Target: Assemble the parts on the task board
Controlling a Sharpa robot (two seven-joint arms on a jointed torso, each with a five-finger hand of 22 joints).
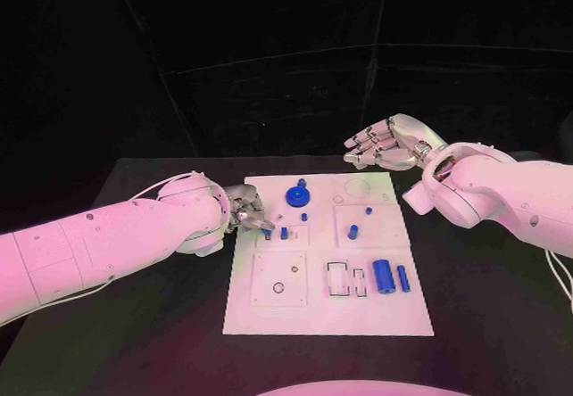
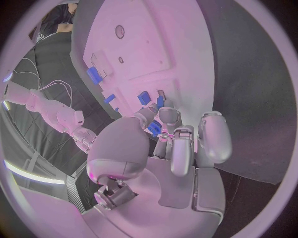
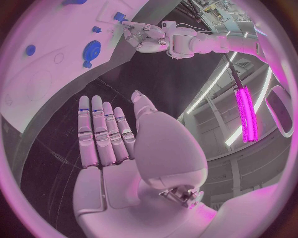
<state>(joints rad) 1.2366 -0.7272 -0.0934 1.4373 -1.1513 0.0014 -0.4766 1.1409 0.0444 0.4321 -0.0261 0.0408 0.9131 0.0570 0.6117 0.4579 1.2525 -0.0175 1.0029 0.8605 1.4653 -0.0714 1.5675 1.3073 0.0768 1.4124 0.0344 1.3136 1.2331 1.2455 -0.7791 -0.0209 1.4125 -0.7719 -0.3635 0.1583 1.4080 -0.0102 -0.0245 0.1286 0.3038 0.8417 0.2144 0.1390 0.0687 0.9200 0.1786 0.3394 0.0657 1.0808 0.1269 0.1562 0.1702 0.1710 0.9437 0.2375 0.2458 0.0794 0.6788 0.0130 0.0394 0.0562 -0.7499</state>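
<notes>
Head view: On the black tabletop, task board centred; left robot hand at its left edge.
Left wrist view: fingertips pinch small blue part over the board.
Right wrist view: right robot hand flat, fingers straight, holding nothing, beyond the board's far edge.

white task board, blue parts, black table

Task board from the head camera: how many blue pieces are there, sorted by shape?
Round blue disc: 1
Blue cylinders lying flat: 2
Small blue pegs: 6, one of them at the left hand
Total: 9
</notes>
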